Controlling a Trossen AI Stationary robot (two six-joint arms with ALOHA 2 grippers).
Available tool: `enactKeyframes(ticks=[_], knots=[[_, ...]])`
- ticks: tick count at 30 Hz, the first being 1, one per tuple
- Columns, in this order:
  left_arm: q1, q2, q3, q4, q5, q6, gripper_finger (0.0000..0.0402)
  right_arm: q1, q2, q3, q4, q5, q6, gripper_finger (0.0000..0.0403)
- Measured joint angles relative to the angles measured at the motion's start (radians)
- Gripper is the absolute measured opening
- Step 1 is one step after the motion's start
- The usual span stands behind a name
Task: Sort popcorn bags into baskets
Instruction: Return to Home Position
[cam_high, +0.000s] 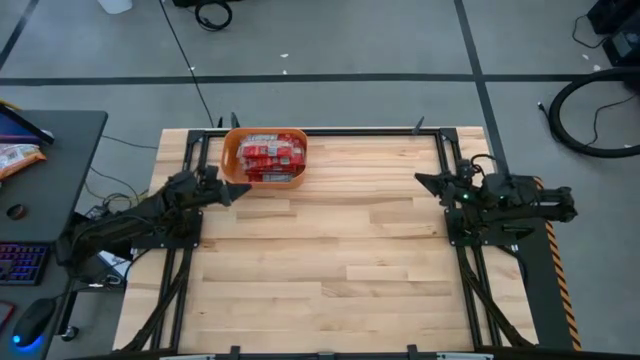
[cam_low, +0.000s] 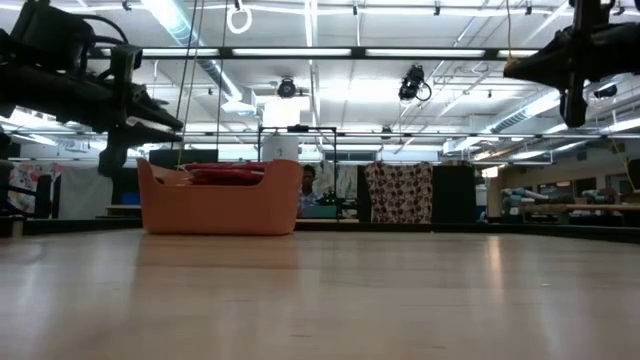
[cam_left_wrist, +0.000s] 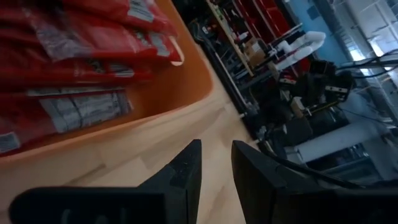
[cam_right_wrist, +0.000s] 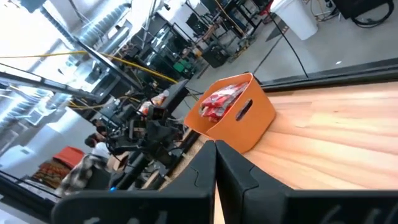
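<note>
The orange basket (cam_high: 231, 150) stands on its base near the table's far-left corner, filled with red popcorn bags (cam_high: 270, 158) lying flat in a heap; they also show in the left wrist view (cam_left_wrist: 74, 56) and the right wrist view (cam_right_wrist: 221, 98). My left gripper (cam_high: 238, 190) hovers above the table just outside the basket's near-left corner, its fingers (cam_left_wrist: 186, 171) a narrow gap apart and holding nothing. My right gripper (cam_high: 420, 180) waits raised over the table's right side, shut and empty (cam_right_wrist: 216, 144).
Bare wood (cam_high: 340, 260) stretches across the middle and near part of the table. Dark frame rails (cam_high: 465, 260) run along both sides. A desk at the left carries an orange snack bag (cam_high: 20, 155) and a keyboard (cam_high: 20, 265). A person (cam_low: 308, 182) sits beyond the table.
</note>
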Motion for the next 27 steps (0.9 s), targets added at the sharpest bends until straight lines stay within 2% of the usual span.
enactKeyframes(ticks=[5, 12, 15, 18, 20, 23, 25, 27], knots=[[-0.026, 0.000, -0.021, 0.006, -0.054, 0.000, 0.0093, 0.000, 0.000, -0.078, 0.065, 0.000, 0.036, 0.0011], [-0.052, 0.001, -0.048, 0.006, -0.079, -0.018, 0.0093, 0.000, 0.001, -0.194, 0.135, 0.022, 0.157, 0.0012], [-0.053, 0.001, -0.052, 0.009, -0.089, -0.010, 0.0093, 0.000, 0.021, -0.196, 0.170, 0.030, 0.134, 0.0016], [-0.053, 0.001, -0.052, 0.008, -0.088, 0.090, 0.0093, 0.000, 0.024, -0.197, 0.167, 0.024, 0.079, 0.0017], [-0.053, 0.001, -0.053, 0.007, -0.088, 0.168, 0.0093, 0.000, 0.024, -0.197, 0.165, 0.006, 0.018, 0.0016], [-0.053, 0.001, -0.053, 0.004, -0.090, 0.313, 0.0094, 0.000, 0.024, -0.197, 0.146, -0.024, -0.164, 0.0015], [-0.053, 0.001, -0.053, 0.002, -0.104, 0.486, 0.0094, 0.000, 0.024, -0.197, 0.142, -0.036, -0.373, 0.0015], [-0.053, 0.001, -0.053, 0.001, -0.107, 0.681, 0.0094, 0.000, 0.025, -0.197, 0.142, -0.037, -0.655, 0.0016]])
